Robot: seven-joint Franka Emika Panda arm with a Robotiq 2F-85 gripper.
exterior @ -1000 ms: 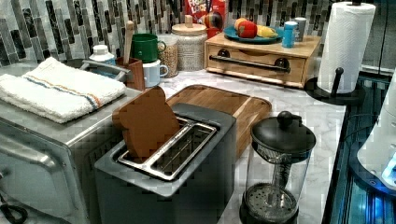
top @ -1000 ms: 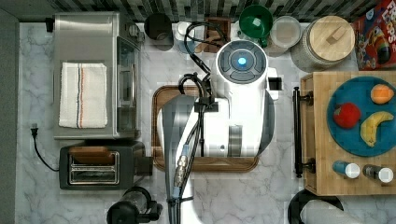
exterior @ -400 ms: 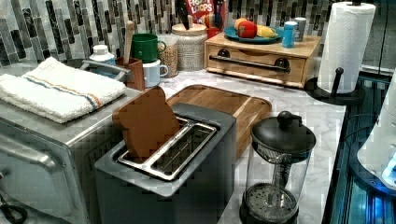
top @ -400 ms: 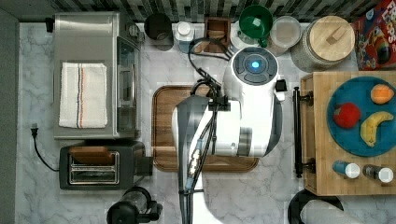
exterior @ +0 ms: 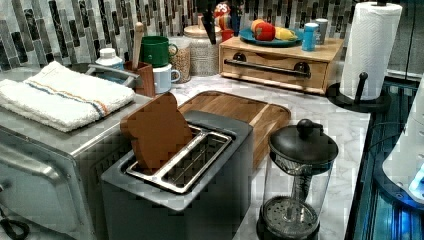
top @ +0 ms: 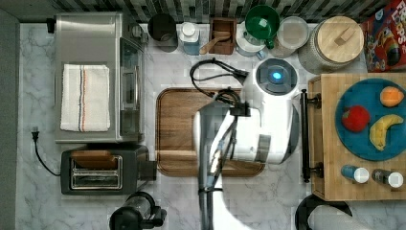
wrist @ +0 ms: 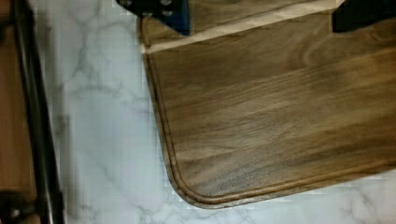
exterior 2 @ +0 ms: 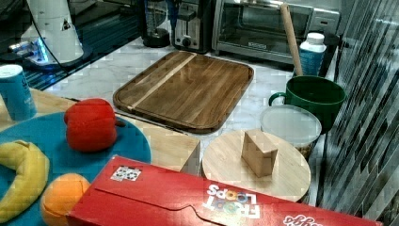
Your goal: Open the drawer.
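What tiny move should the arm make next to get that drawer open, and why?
Probably slide the claw sideways toward the black bar handle. In the wrist view its open fingers hang over the brown tray, with a strip of marble between tray and handle, and the drawer looks shut in the left view.

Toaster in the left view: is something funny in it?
A little. The brown slice leans tilted in the toaster slot, sticking high out instead of sitting upright. Nothing looks spilled or broken around it.

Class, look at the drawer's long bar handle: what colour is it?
Black. The handle shows best in the left view, dark against the light wooden drawer front.
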